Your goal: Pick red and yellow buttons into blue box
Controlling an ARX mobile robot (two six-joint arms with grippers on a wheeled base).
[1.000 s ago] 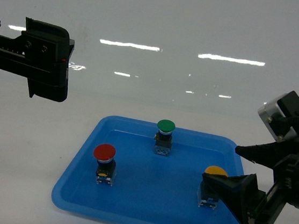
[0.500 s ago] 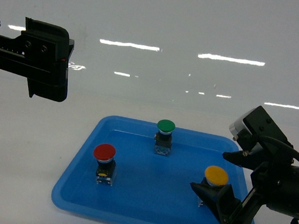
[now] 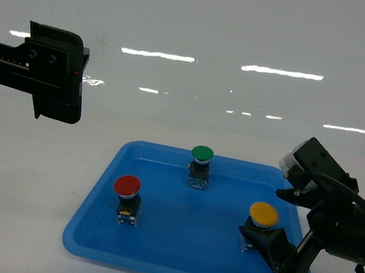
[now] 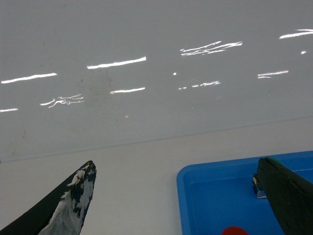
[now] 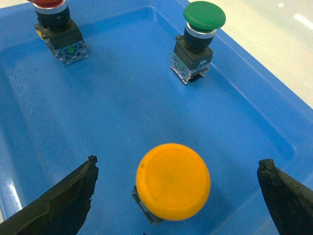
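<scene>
The yellow button stands at the right of a shallow blue tray. My right gripper is open and low over it, one finger on each side of the yellow cap, with clear gaps to both fingertips. The red button stands at the tray's left, and only part of it shows at the top edge of the right wrist view. My left gripper hangs open, high and left of the tray, holding nothing. The blue box is out of view.
A green-capped button stands at the back middle of the tray, beyond the yellow one. The tray lies on a glossy white table. The tray's far-left corner shows in the left wrist view.
My right gripper has moved left and down over the tray, so its open fingers now straddle the yellow button. The left arm and the buttons have not moved.
</scene>
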